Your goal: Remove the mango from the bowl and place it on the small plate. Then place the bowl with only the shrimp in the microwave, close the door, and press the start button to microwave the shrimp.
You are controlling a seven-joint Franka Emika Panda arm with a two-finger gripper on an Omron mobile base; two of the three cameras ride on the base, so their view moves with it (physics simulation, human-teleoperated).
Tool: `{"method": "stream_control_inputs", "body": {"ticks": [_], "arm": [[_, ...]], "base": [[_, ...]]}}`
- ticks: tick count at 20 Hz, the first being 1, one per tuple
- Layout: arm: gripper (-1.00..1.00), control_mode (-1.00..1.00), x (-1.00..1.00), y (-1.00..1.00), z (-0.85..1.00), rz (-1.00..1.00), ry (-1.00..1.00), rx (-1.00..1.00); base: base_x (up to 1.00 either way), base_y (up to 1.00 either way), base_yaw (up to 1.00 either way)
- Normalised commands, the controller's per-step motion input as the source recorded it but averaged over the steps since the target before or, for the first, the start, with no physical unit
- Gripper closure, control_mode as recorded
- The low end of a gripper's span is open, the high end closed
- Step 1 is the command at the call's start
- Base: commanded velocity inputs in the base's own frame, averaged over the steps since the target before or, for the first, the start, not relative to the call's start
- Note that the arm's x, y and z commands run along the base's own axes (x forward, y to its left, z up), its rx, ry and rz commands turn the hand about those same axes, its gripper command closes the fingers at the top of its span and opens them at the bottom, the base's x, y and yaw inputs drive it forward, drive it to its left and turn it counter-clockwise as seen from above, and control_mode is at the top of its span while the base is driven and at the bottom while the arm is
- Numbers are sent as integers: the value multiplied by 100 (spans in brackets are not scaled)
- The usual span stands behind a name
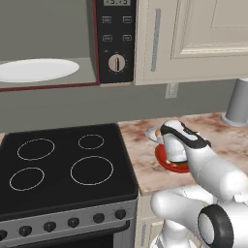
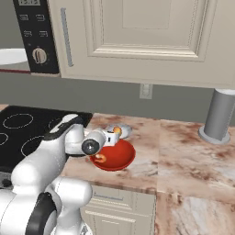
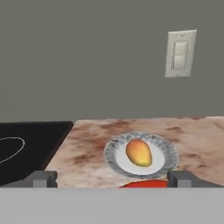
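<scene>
One mango (image 3: pixel 138 152) lies on the small plate (image 3: pixel 162 145), which we see on the marbled table (image 3: pixel 87 144) just behind the bowl (image 2: pixel 118 156). We note the shrimp (image 2: pixel 100 158) inside the bowl. Our claw (image 3: pixel 111 179) hovers spread, empty, over the bowl's near rim. Microwave (image 1: pixel 72 38) stands open.

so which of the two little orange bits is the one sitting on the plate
The mango, the rounder orange-yellow lump, lies on the small grey-white plate behind the red bowl. The other bit, the curled shrimp, is in the bowl.
</scene>
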Motion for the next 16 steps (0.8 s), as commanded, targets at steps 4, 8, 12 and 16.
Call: {"method": "stream_control_inputs", "body": {"ticks": [4, 8, 12, 16], "arm": [[-100, -100, -39, -3, 100, -9, 0, 0], [-100, -100, -16, -20, 100, -4, 4, 0], [-100, -100, -7, -38, 100, 0, 10, 0], [-100, -100, -31, -50, 76, 0, 15, 0]], "base": [[0, 0, 0], [0, 0, 0], [0, 0, 0], [0, 0, 0]]}}
